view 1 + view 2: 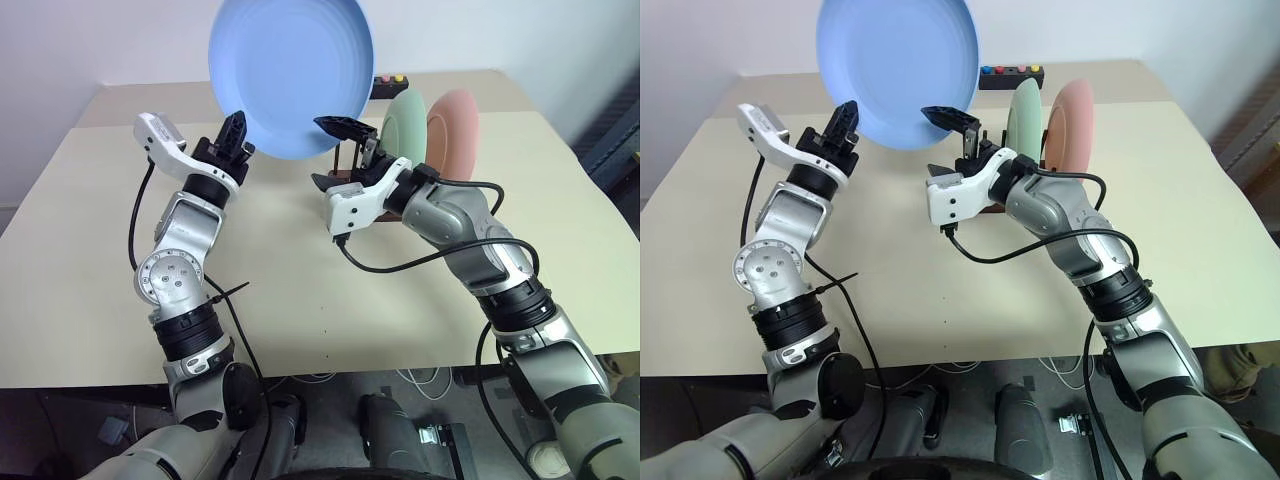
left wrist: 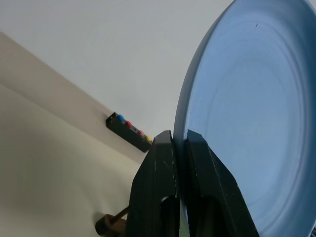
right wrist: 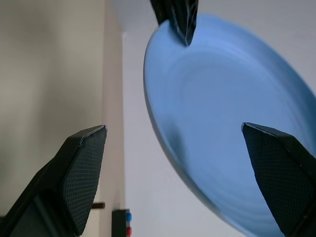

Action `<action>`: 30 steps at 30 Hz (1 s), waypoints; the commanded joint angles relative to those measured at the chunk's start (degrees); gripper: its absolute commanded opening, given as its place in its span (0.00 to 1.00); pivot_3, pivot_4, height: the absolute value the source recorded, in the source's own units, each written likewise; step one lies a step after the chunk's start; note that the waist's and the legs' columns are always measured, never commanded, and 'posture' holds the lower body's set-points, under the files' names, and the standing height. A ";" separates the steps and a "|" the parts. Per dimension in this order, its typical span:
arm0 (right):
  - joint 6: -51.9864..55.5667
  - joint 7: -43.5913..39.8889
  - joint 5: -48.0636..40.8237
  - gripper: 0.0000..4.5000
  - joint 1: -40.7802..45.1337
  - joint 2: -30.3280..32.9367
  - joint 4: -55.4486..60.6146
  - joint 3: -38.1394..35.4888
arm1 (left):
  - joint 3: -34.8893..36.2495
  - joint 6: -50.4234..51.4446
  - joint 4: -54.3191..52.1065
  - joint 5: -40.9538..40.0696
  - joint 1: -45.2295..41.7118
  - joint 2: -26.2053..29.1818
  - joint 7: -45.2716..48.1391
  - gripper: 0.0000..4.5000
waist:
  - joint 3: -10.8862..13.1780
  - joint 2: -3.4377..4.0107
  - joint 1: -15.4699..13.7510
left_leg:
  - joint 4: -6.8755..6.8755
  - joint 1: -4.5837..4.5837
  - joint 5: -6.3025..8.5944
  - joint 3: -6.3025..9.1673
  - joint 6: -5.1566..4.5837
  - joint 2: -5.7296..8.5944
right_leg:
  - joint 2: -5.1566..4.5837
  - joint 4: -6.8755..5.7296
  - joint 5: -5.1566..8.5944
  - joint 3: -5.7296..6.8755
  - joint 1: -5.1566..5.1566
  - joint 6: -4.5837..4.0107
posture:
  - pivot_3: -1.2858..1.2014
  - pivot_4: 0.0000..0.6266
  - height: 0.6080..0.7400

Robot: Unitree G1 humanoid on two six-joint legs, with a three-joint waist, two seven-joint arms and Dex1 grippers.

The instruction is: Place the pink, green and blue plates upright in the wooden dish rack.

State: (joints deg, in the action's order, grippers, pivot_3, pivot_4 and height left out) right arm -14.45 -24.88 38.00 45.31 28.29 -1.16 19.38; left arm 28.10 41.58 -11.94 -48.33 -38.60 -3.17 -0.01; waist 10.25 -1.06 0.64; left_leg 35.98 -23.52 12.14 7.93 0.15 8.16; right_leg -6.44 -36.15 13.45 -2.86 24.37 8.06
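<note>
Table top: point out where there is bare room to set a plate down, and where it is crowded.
Bare: the table left of the left arm, and its near strip. Crowded: the middle back, where the wooden dish rack holds the green plate and pink plate, with both tools at the blue plate.

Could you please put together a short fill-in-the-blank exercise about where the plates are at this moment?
1. The left end effector is shut on the rim of the ____ plate.
2. The right end effector is ____, holding nothing.
3. The green plate and the ____ plate stand upright in the wooden dish rack.

Missing words: blue; open; pink
</note>
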 commanded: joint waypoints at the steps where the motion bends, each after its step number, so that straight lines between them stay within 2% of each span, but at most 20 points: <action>1: 0.12 1.24 1.07 0.87 1.09 -0.19 -0.16 -0.27 | -2.49 -1.16 -2.97 -2.26 0.22 0.53 0.10 0.00 | 0.00 0.00 0.00 | 0.00 0.00 0.00 0.00 0.00 0.00 | 0.00 0.00 0.00 0.00 0.00 0.00 | 0.52 0.24 1.00; 3: 0.30 1.66 1.72 0.71 1.31 -0.31 -0.51 -0.25 | -3.72 -1.34 -2.97 -1.62 0.72 1.25 0.35 0.00 | 0.00 0.00 0.00 | 0.00 0.00 0.00 0.00 0.00 0.00 | 0.00 0.00 0.00 0.00 0.00 0.00 | 0.52 0.24 1.00; 6: 0.03 2.24 2.17 0.34 1.73 -0.54 -0.78 -0.27 | -5.26 -1.97 -2.76 -1.04 1.02 2.14 0.57 0.00 | 0.00 0.00 0.05 | -0.01 0.00 0.00 0.00 0.00 0.00 | 0.00 0.00 0.00 0.00 0.00 0.00 | 0.52 0.24 1.00; 9: -0.04 2.40 2.31 0.01 1.80 -0.66 -0.86 -0.30 | -6.76 -2.62 -2.59 -0.53 1.08 2.98 0.42 0.00 | 0.01 0.01 0.09 | -0.02 0.00 0.00 0.00 0.01 -0.01 | 0.02 0.00 0.00 0.00 0.00 0.00 | 0.52 0.24 1.00; 11: -0.21 2.76 2.53 0.00 2.02 -0.75 -1.21 -0.24 | -7.38 -2.75 -2.28 -1.48 1.08 3.18 0.82 0.00 | 0.00 -0.02 0.02 | -0.04 0.02 -0.01 -0.01 0.01 -0.01 | 0.01 0.00 0.00 -0.02 0.01 0.00 | 0.52 0.24 1.00; 13: -0.23 3.18 2.86 0.00 2.27 -0.91 -1.22 -0.34 | -7.50 -2.35 -2.10 -3.22 1.11 3.12 1.41 0.15 | 0.00 -0.02 0.01 | -0.04 0.02 -0.01 0.00 0.02 0.00 | 0.01 0.00 0.00 -0.01 0.00 0.00 | 0.52 0.24 1.00; 16: -0.20 3.82 3.23 0.00 2.62 -0.93 -1.16 -0.57 | -7.46 -2.69 -2.04 -4.29 0.86 3.65 1.67 0.46 | 0.00 -0.02 0.01 | -0.03 0.02 -0.01 0.00 0.02 0.00 | 0.01 0.00 0.00 -0.01 -0.01 0.00 | 0.52 0.24 1.00; 20: -0.17 4.59 3.15 0.00 3.36 -0.46 -1.16 -1.09 | -7.40 -2.96 -2.11 -5.06 0.89 5.25 2.69 0.93 | 0.00 -0.02 0.11 | -0.04 0.02 -0.01 0.00 0.02 -0.01 | 0.02 0.00 0.00 -0.01 0.00 -0.01 | 0.52 0.24 1.00; 21: -0.11 4.76 2.99 0.00 3.64 -0.41 -1.37 -1.30 | -7.41 -3.22 -2.01 -4.92 0.95 5.92 3.39 0.99 | 0.00 -0.02 0.11 | -0.05 0.02 -0.01 0.00 0.02 -0.01 | 0.02 0.00 0.00 -0.01 0.01 -0.01 | 0.52 0.24 1.00; 23: 0.17 4.80 2.05 0.00 4.27 -0.26 -1.26 -2.24 | -6.25 -2.87 -1.90 -6.99 1.27 8.05 6.42 0.99 | 0.00 -0.02 0.12 | -0.05 0.02 -0.01 0.00 0.02 -0.01 | 0.02 0.00 0.00 -0.01 0.01 -0.01 | 0.52 0.24 1.00; 27: 0.93 3.85 -2.71 0.00 6.70 -0.76 0.59 -5.24 | -6.48 -0.64 0.52 -7.48 2.21 18.79 17.60 0.99 | 0.01 0.00 0.39 | -0.08 0.02 -0.02 0.00 0.04 -0.02 | 0.03 -0.03 0.00 -0.02 0.05 -0.02 | 0.52 0.24 1.00; 30: 1.47 2.62 -6.92 0.00 9.85 -1.26 1.07 -7.33 | -5.72 1.13 3.18 -10.05 0.78 23.88 22.45 0.99 | 0.01 0.00 0.32 | -0.10 0.03 -0.03 0.01 0.05 -0.02 | 0.04 -0.02 0.00 -0.02 0.05 -0.03 | 0.52 0.24 1.00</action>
State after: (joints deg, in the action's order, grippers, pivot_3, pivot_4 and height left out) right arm -12.85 -22.18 33.95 52.21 27.56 -3.56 14.61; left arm 21.82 41.99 -8.42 -56.18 -36.16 19.66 19.51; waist 10.26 -1.06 0.96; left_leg 35.89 -23.50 12.11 7.94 0.20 8.14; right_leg -6.41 -36.15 13.45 -2.88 24.42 8.03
